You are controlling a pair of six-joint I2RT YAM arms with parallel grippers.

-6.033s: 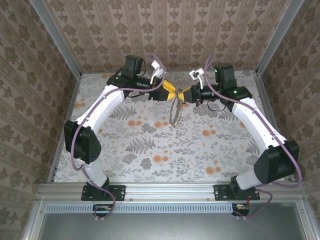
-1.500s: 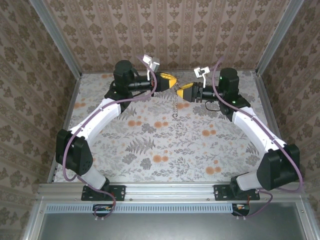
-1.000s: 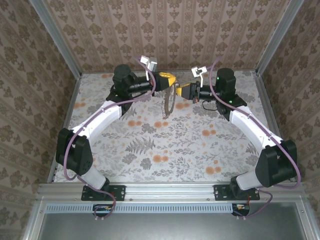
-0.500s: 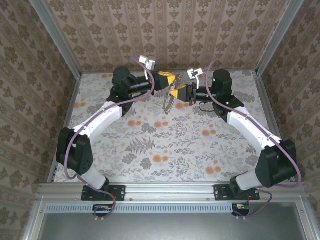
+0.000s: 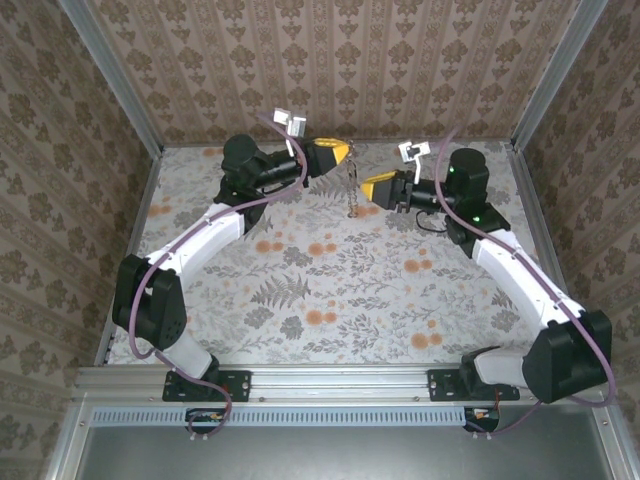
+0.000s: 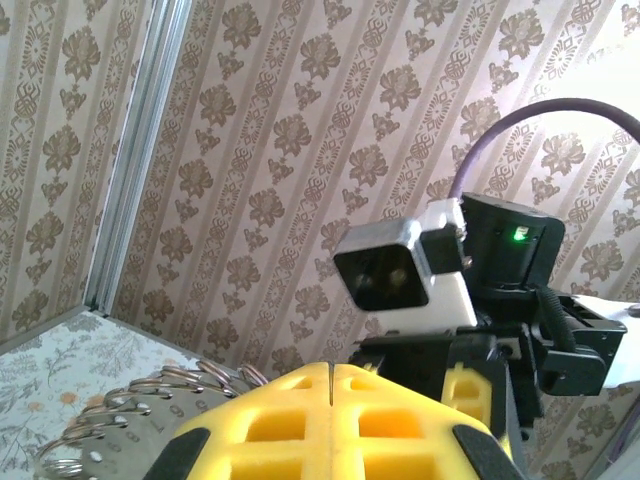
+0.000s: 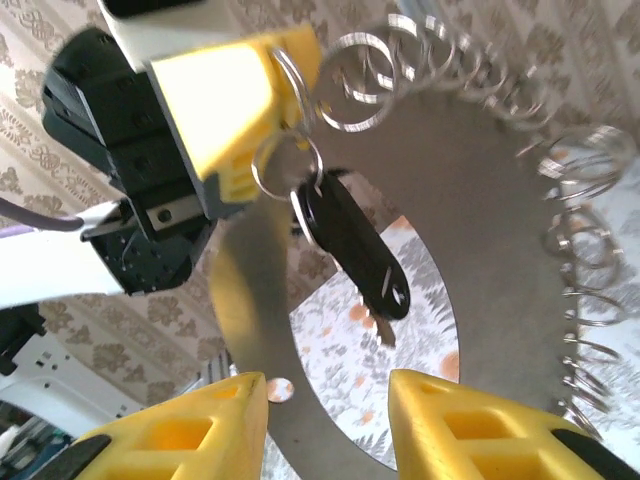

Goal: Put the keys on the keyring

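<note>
Right wrist cam: our left fingers (image 7: pixel 220 90) are clamped shut on the keyring (image 7: pixel 470 200), and the key (image 7: pixel 350 245) is hanging off it at their 5 o'clock. Our right fingers (image 7: pixel 440 420) are spread apart at 6 o'clock, gripping nothing.

My left claw (image 6: pixel 331 390) and right claw (image 7: pixel 330 410) wear matt yellow plastic. The key (image 7: pixel 350 245) is glossy black plastic with a metal tip. The keyring (image 7: pixel 480 190) is a flat, dull grey band hung with shiny wire rings (image 7: pixel 585 150). The worktop (image 5: pixel 330 290) looks like matt printed cloth.
</note>
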